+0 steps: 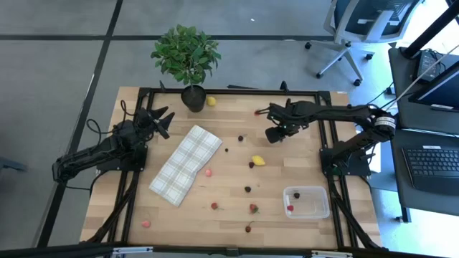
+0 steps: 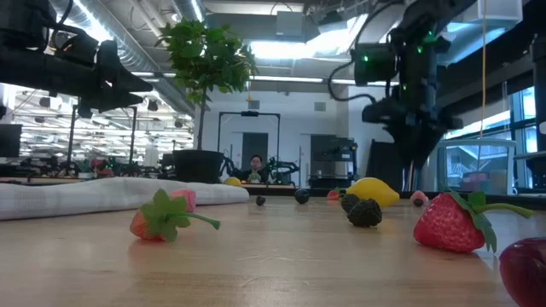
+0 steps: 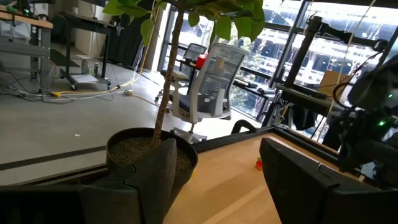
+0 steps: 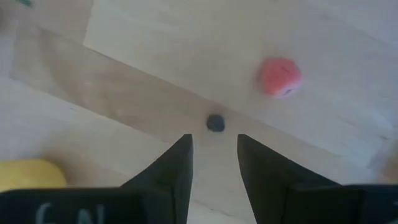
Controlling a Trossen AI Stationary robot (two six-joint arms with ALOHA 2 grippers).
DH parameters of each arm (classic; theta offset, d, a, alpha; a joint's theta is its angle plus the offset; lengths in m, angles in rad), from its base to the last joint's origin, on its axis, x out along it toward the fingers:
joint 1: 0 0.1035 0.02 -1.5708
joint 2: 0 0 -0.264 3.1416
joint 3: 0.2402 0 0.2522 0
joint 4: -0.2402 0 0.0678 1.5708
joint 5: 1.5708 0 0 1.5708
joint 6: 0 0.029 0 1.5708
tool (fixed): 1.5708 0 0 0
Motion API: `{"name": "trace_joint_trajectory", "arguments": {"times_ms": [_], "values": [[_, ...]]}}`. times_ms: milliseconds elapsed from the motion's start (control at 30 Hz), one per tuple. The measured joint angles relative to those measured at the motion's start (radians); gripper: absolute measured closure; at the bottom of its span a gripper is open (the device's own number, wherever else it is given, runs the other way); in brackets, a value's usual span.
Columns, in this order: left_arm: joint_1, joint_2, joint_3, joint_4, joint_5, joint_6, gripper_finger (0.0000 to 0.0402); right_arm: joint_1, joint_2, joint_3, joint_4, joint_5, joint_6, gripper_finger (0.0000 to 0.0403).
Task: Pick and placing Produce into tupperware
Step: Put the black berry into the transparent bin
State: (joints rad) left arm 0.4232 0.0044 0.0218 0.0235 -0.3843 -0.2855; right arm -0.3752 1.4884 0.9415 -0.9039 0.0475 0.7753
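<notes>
Wooden table (image 1: pixel 229 208): right claw (image 4: pixel 213 152) spread, empty, above a dark berry (image 4: pixel 215 123); tupperware's (image 1: pixel 307 202) long axis crosswise.

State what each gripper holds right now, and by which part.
Nothing is held. The right gripper hangs open above a small dark berry; the left gripper waits open and empty near the potted plant.

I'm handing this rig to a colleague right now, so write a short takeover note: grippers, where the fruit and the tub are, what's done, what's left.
Left gripper: open, empty, waiting near the plant pot.
Right gripper: partly open, empty, above a small dark berry, a pink piece beyond it.
Tub: near right part of the table, holding a dark berry and a red piece.
Done: two pieces in.
Left: the fruit scattered across the table, including the lemon and the strawberry.
</notes>
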Motion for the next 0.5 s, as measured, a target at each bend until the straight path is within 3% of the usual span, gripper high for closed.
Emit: {"name": "trace_joint_trajectory", "arguments": {"times_ms": [500], "values": [[0.0,0.0,0.0,0.0,0.0,0.0,0.0176,-0.003,0.0,-0.05,0.051,0.011,-0.043,0.0274]]}}
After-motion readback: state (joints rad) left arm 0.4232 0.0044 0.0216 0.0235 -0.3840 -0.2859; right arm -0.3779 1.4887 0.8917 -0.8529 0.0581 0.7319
